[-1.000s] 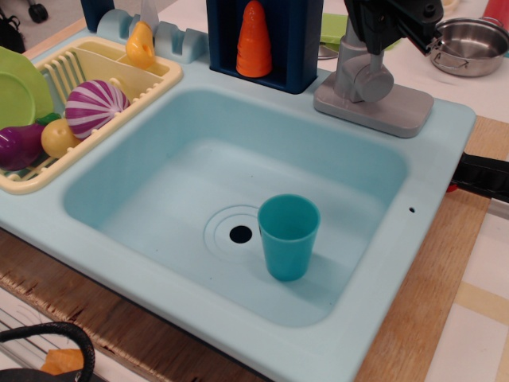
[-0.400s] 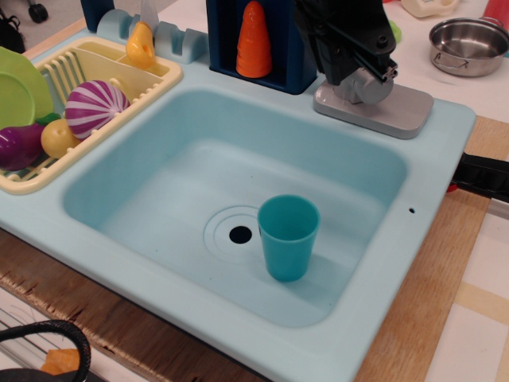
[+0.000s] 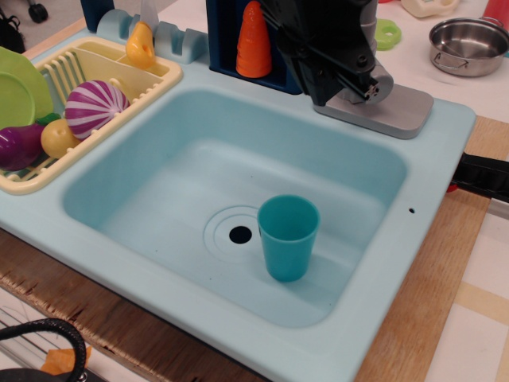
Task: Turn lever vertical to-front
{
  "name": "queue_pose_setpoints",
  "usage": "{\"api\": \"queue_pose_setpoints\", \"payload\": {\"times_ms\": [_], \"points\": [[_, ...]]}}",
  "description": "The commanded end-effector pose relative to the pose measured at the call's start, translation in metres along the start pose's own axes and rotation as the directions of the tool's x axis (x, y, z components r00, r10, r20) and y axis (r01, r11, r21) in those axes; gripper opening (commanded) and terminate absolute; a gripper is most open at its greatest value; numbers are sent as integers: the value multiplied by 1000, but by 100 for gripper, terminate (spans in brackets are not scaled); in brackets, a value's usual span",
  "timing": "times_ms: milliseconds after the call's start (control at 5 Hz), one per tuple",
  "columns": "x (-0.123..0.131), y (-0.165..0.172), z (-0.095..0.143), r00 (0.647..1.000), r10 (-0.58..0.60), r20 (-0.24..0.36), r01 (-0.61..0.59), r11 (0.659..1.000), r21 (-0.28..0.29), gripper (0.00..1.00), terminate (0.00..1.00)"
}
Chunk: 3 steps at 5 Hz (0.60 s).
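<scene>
The big black robot claw (image 3: 350, 83) sits right on the grey plastic tap lever (image 3: 380, 83) at the back rim of the light blue sink (image 3: 238, 199), seemingly pinching it, and next should swing it forward.

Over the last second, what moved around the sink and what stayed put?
The gripper came down leftward from the top right onto the lever, now covering its post; whether it grips is unclear. The grey plate, teal cup, steel pot and orange cone stayed.
</scene>
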<state>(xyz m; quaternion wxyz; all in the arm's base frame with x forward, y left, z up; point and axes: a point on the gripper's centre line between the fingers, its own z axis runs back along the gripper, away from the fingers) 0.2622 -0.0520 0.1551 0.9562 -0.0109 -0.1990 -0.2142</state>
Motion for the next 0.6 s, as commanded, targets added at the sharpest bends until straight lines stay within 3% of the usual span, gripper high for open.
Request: {"api": "queue_pose_setpoints", "payload": {"times_ms": [0, 200, 400], "points": [[-34, -11, -9, 993, 19, -118, -27, 997, -67, 0, 0], [-34, -11, -9, 993, 19, -118, -27, 997, -67, 100, 0], [-34, -11, -9, 993, 19, -118, -27, 997, -67, 100, 100]]}}
